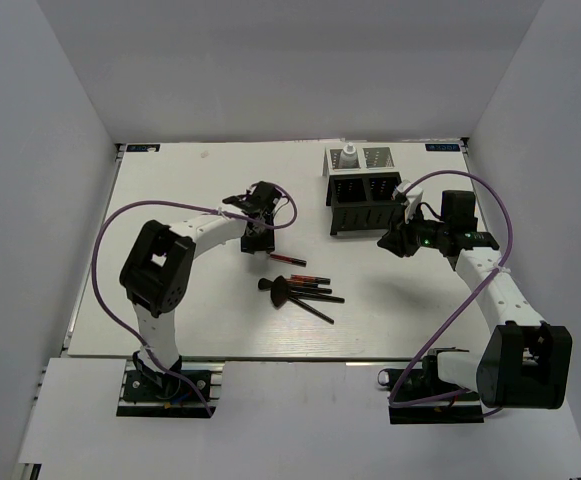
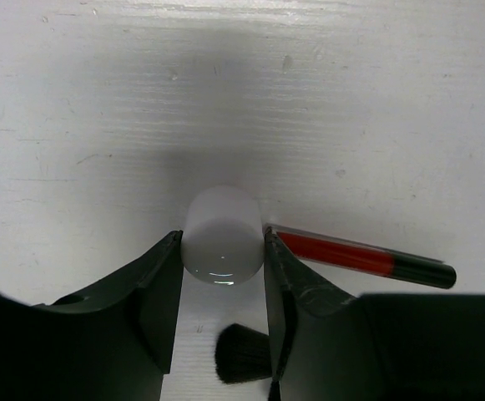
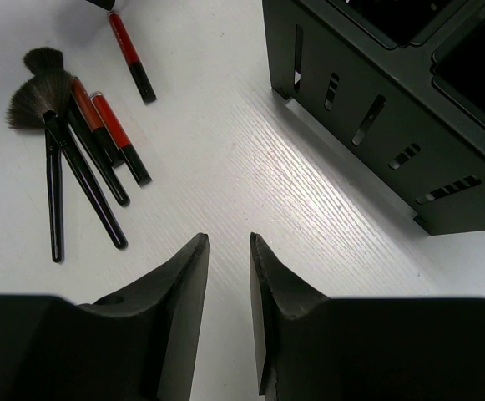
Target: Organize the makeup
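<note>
My left gripper is shut on the tiny white jar, one finger on each side of it; it also shows in the top view. A red and black pencil lies just right of the jar, and a black brush tuft shows between the fingers. Black brushes and red pencils lie in a fan mid-table, also in the right wrist view. My right gripper is slightly open and empty above bare table, near the box front.
The black mesh compartment box stands at the back right, with a white-capped bottle upright in its rear left compartment. Its slotted front wall is just ahead of my right gripper. White walls enclose the table.
</note>
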